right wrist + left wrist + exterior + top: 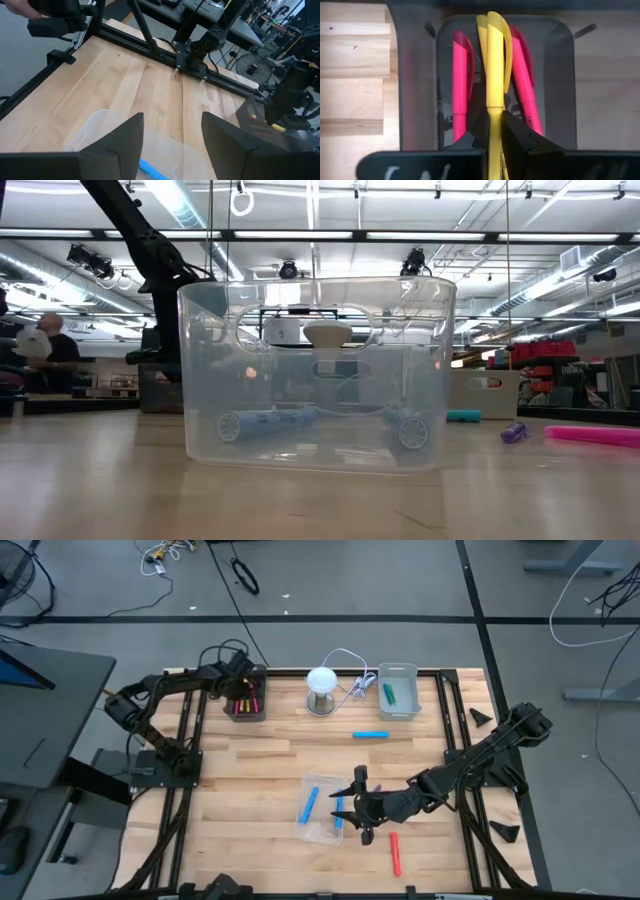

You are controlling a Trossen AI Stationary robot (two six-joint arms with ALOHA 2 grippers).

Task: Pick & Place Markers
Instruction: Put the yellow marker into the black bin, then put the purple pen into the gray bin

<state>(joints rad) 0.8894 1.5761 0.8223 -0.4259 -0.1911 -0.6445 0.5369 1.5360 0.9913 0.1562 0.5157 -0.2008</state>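
Note:
My left gripper [243, 688] is at the table's far left, shut on a yellow marker [494, 60] above a black tray [246, 706]. Two pink-red markers [460, 85] [524, 80] lie in that tray. My right gripper [360, 807] hovers open at the right rim of a clear tray [322, 808], which holds blue markers [309, 803] [268, 421]. Its fingers [120, 142] have nothing between them. A blue marker [370, 735] and a red marker [395, 853] lie loose on the table. A green marker [388, 692] rests in a grey bin [399, 690]. My left gripper pinches the yellow marker's barrel [494, 114], just behind the cap, between its two fingers. The fingers slant steeply down from above, and the marker lies crosswise to them, about level, cap end toward the far side. The marker is over the black tray between the two pink-red markers; whether it touches the tray, I cannot tell.
A white dome-shaped lamp [321, 688] with a cable stands at the far edge between the black tray and the grey bin. Black frame rails [455, 720] run along the table's sides. A person [45, 345] sits in the room beyond. Bare wood lies near left.

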